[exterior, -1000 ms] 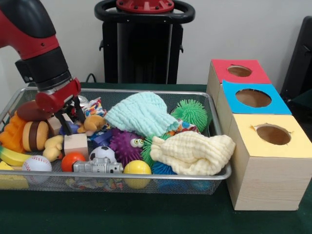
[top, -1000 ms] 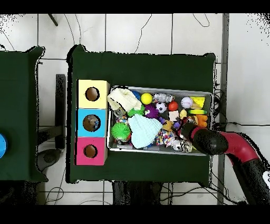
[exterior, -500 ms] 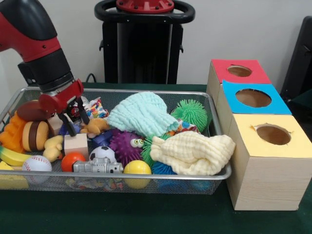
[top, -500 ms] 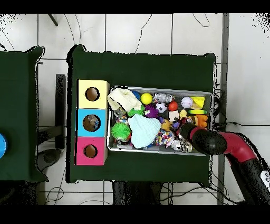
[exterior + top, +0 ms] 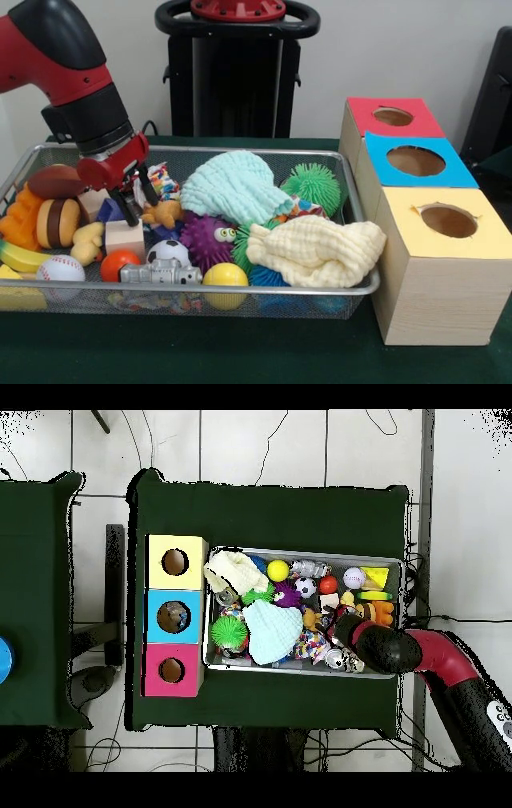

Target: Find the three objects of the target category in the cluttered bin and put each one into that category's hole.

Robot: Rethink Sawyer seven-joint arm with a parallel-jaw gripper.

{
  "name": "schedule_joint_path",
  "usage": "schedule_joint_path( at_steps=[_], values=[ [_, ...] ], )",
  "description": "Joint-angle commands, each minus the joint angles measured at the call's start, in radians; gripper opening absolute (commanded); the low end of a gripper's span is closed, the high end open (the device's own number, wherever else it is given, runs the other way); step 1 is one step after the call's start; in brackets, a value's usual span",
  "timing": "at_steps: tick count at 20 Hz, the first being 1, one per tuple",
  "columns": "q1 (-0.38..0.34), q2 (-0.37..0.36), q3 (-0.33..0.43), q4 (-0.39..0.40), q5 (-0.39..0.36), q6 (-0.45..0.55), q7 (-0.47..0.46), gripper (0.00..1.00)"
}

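Observation:
The wire mesh bin [image 5: 240, 290] sits on the green table, packed with toys; it also shows in the overhead view [image 5: 300, 551]. The hole [image 5: 393, 117] is in the red top of the farthest wooden box, at the right, and shows in the overhead view [image 5: 171, 670]. My gripper [image 5: 138, 200] hangs in the bin's left part, just above a wooden block [image 5: 126, 236] and beside a tan plush toy [image 5: 164, 212]. In the overhead view the gripper [image 5: 336, 627] is in the bin's right half. Something white shows at the gripper's tip, but I cannot tell whether it is held.
A mint cloth [image 5: 232, 186] and a yellow cloth [image 5: 316, 250] cover the bin's middle and right. Around them lie a purple spiky ball [image 5: 204, 236], a green spiky ball [image 5: 314, 184], a yellow ball [image 5: 226, 276], a baseball [image 5: 60, 268] and a burger toy [image 5: 58, 222]. The blue-topped hole [image 5: 415, 161] and the yellow-topped hole [image 5: 448, 220] are nearer.
My gripper has moved to the right in the front view and sunk a little, from over the burger toy's side towards the tan plush toy. Most toys look unmoved, but the tan plush toy has shifted a little to the right.

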Motion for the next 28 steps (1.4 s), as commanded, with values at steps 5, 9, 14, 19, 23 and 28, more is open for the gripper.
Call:
schedule_joint_path(
  at_steps=[5, 9, 14, 19, 23, 28],
  values=[
    [0.018, 0.043, -0.009, -0.059, -0.024, 0.060, -0.203, 1.00],
    [0.024, 0.036, -0.018, -0.058, -0.025, 0.062, -0.187, 1.00],
    [0.054, -0.002, -0.053, -0.046, -0.032, 0.110, -0.164, 1.00],
    [0.069, -0.028, -0.077, 0.003, -0.038, 0.110, -0.131, 1.00],
    [0.064, -0.031, -0.065, 0.031, -0.002, 0.124, -0.127, 1.00],
    [0.074, -0.082, -0.075, 0.064, 0.012, 0.153, -0.101, 1.00]
  ],
)
